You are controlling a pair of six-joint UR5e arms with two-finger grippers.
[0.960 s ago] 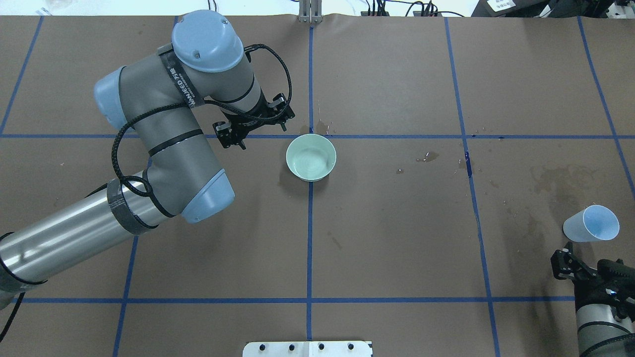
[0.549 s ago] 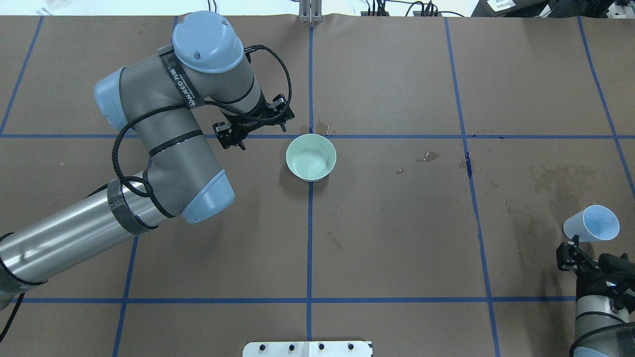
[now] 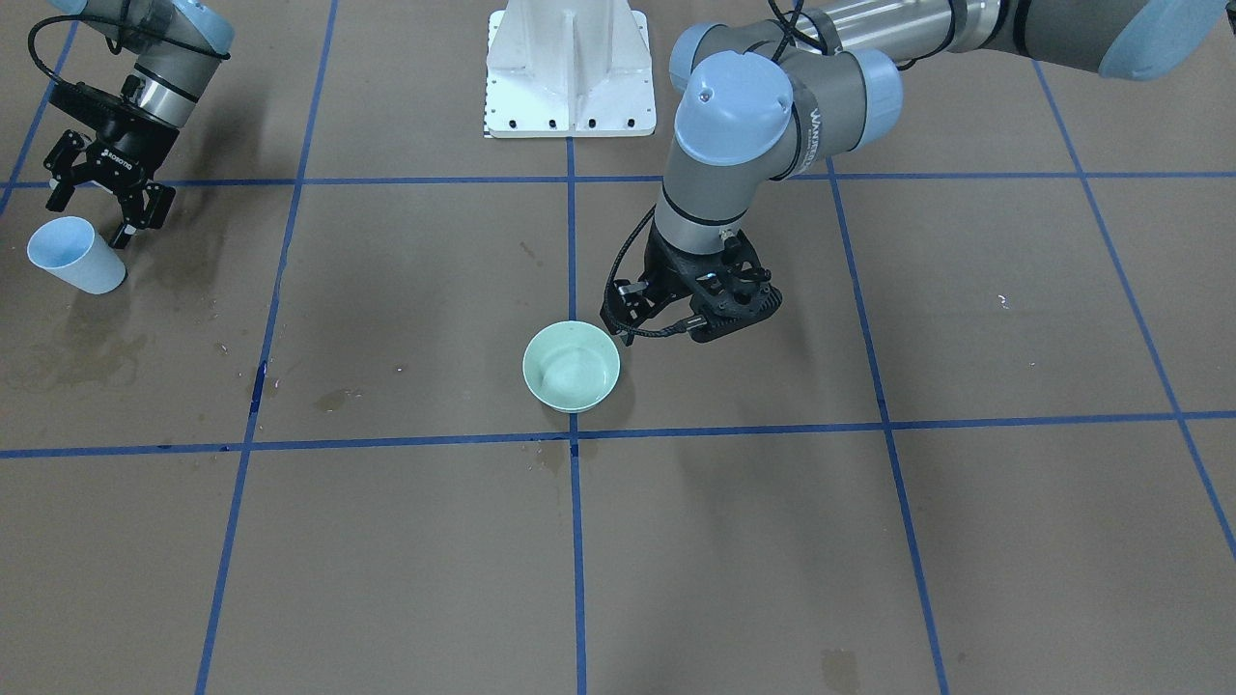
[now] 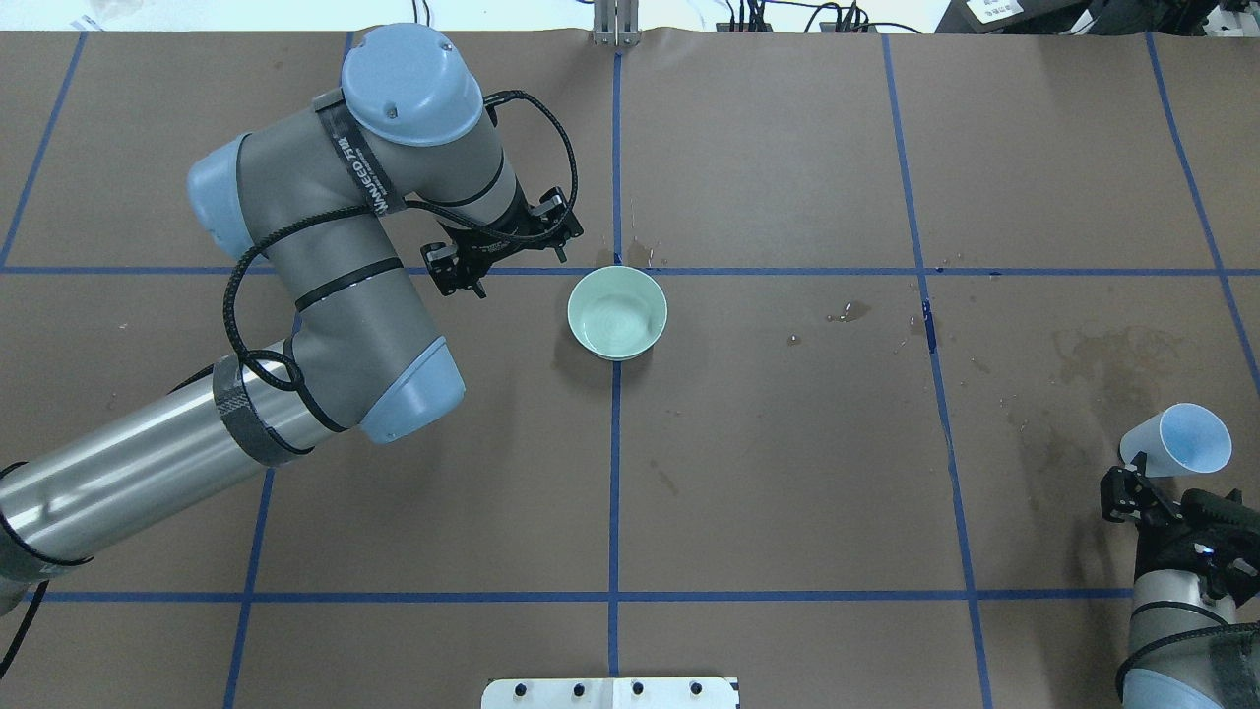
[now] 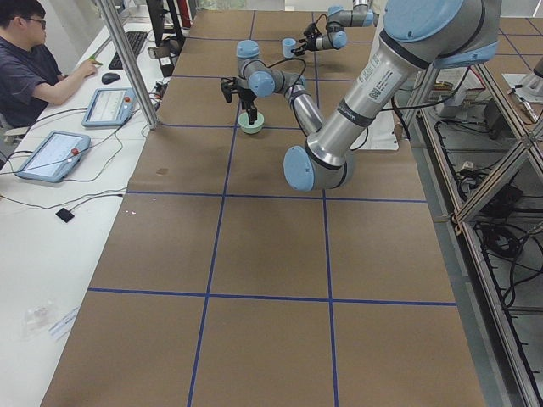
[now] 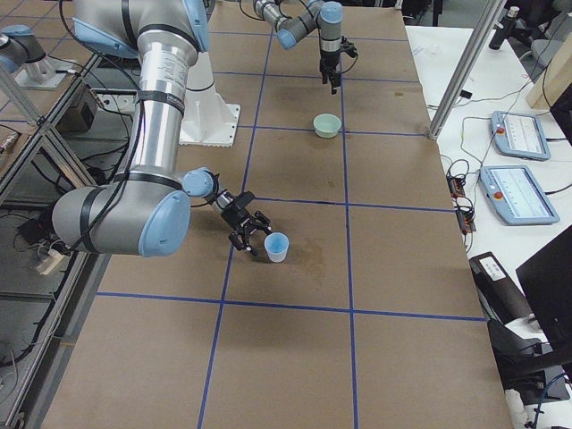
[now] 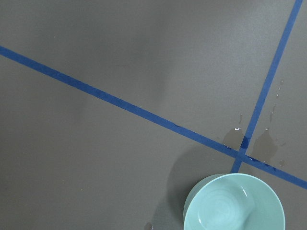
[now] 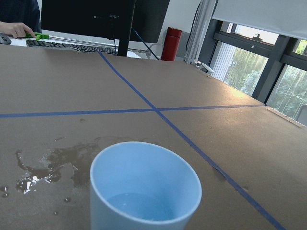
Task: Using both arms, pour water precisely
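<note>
My right gripper (image 3: 92,220) gapes empty just beside the cup (image 3: 72,253) — lined up to grasp it, I judge; the water (image 8: 139,207) sits inside. My left gripper (image 3: 688,314), open and empty, hangs beside the bowl (image 3: 571,367).

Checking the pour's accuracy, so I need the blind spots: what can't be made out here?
Bowl: cut by the left wrist view's bottom edge; how full it is cannot be read.
Cup: base cut off by the right wrist view's bottom edge.
Left gripper: fingertips hidden under its own wrist overhead.
</note>
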